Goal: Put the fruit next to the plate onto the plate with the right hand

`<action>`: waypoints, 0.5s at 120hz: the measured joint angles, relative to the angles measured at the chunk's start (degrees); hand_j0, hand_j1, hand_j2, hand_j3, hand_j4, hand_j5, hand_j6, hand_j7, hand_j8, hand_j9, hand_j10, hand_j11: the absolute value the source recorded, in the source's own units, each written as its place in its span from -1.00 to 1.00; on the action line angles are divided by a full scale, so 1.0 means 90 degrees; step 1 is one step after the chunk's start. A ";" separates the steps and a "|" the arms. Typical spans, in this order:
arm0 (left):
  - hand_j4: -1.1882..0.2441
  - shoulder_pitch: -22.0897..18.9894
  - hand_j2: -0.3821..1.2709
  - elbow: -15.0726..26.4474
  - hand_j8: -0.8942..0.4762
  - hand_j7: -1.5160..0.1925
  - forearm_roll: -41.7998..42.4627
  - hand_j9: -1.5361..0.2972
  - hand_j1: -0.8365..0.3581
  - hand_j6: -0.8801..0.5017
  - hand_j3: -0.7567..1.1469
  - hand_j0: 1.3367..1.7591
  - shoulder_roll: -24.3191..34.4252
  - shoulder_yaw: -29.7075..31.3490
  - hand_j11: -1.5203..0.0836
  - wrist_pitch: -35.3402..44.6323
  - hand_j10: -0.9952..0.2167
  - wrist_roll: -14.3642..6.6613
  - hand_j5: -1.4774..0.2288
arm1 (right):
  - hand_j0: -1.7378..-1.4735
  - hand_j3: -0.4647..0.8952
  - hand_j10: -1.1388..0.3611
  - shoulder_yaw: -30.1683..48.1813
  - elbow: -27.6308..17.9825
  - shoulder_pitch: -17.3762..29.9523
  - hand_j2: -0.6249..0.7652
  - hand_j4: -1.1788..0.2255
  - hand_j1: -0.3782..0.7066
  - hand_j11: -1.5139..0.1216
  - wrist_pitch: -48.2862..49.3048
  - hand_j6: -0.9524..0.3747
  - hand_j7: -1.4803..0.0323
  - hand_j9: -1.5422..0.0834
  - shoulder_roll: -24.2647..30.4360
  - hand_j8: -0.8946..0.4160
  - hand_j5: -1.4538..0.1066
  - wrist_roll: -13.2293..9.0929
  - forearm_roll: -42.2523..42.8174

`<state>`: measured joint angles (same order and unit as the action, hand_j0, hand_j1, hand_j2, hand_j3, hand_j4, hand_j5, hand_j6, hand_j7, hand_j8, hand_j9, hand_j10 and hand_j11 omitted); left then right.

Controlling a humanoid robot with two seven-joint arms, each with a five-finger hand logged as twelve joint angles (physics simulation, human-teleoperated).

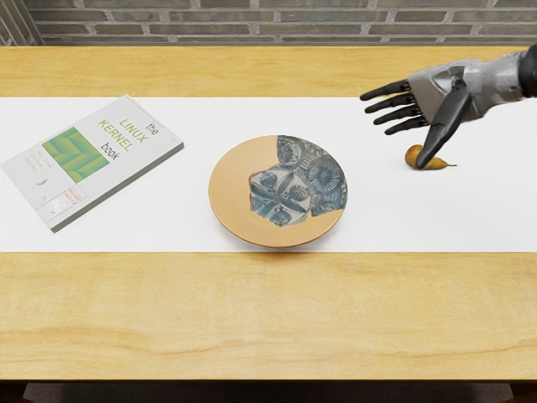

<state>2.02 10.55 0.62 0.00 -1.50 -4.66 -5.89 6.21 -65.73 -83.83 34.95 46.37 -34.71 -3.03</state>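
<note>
The right hand (424, 101) hovered with fingers spread, holding nothing, its thumb just over the fruit (412, 156). Open white runner (377, 218) separated the fruit from the plate's (228, 189) right rim.

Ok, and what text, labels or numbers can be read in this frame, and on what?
"the LINUX KERNEL book": on the cover of the white book, lying at the table's left.
Small red print near the book's lower corner: too blurred to read.
The plate shows only a pattern and the fruit is unmarked: no text on either.
</note>
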 joint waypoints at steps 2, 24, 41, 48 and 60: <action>0.66 0.0000 -0.54 0.0000 0.30 0.77 0.0000 0.68 0.98 0.27 -0.21 0.52 0.0000 -0.0001 0.90 0.0000 0.64 0.0000 0.73 | -0.40 -0.32 0.48 -0.0093 -0.0015 -0.0081 -0.11 0.64 -0.89 0.81 0.0001 0.40 0.91 0.86 -0.0059 0.33 0.82 -0.0005 0.0023; 0.66 0.0000 -0.54 0.0000 0.30 0.77 0.0000 0.68 0.98 0.27 -0.21 0.52 0.0000 -0.0002 0.90 0.0000 0.64 0.0000 0.73 | -0.40 -0.32 0.49 -0.0497 0.0760 -0.0586 -0.11 0.65 -0.90 0.82 0.0007 0.40 0.92 0.86 -0.0489 0.33 0.83 -0.0028 0.0508; 0.66 0.0000 -0.54 0.0000 0.30 0.77 0.0000 0.68 0.98 0.27 -0.21 0.52 0.0000 -0.0002 0.90 0.0000 0.64 0.0000 0.73 | -0.40 -0.32 0.49 -0.2221 0.1943 -0.1306 -0.11 0.64 -0.90 0.82 -0.1874 0.40 0.92 0.86 -0.2018 0.33 0.83 -0.0031 0.1982; 0.66 0.0000 -0.54 0.0000 0.30 0.77 0.0000 0.68 0.98 0.27 -0.20 0.52 0.0000 -0.0001 0.90 0.0000 0.64 0.0000 0.73 | -0.40 -0.32 0.49 -0.2812 0.2369 -0.1367 -0.11 0.64 -0.90 0.81 -0.2531 0.40 0.92 0.86 -0.2488 0.33 0.82 -0.0032 0.2233; 0.66 0.0000 -0.54 0.0000 0.30 0.77 0.0000 0.68 0.98 0.27 -0.20 0.52 0.0000 -0.0001 0.90 0.0000 0.64 0.0000 0.73 | -0.40 -0.32 0.48 -0.3265 0.2897 -0.1043 -0.11 0.64 -0.89 0.81 -0.3331 0.39 0.91 0.86 -0.3081 0.32 0.82 -0.0032 0.2661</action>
<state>2.02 10.55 0.62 0.00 -1.51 -4.66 -5.89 -23.17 -39.66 -93.21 4.97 18.63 -35.00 20.92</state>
